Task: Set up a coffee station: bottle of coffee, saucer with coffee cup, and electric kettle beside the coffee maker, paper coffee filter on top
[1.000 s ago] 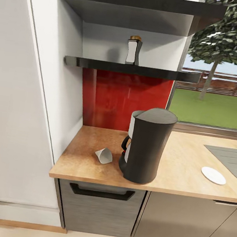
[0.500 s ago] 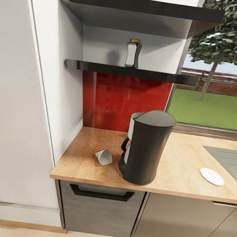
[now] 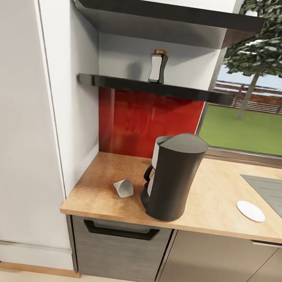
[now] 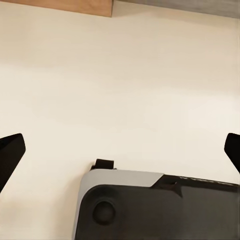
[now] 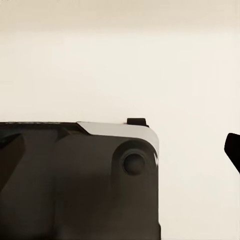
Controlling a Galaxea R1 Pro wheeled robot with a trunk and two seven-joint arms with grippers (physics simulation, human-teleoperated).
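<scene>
The head view shows a wooden bench (image 3: 222, 201) with the dark coffee maker (image 3: 173, 176) upright, a paper coffee filter (image 3: 123, 187) lying just beside it, a saucer (image 3: 251, 210) well apart, and the bottle of coffee (image 3: 157, 66) standing on the shelf (image 3: 122, 84) above. The wrist views look down at pale floor (image 4: 130, 90) and the robot's base (image 5: 75, 180). The left hand (image 4: 120, 152) and right hand (image 5: 120, 155) both have their fingers wide apart, holding nothing.

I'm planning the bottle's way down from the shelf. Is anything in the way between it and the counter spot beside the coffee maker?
The bottle of coffee stands alone on the shelf. Left of the coffee maker lies the paper filter; the countertop on its right looks free up to the saucer.
</scene>
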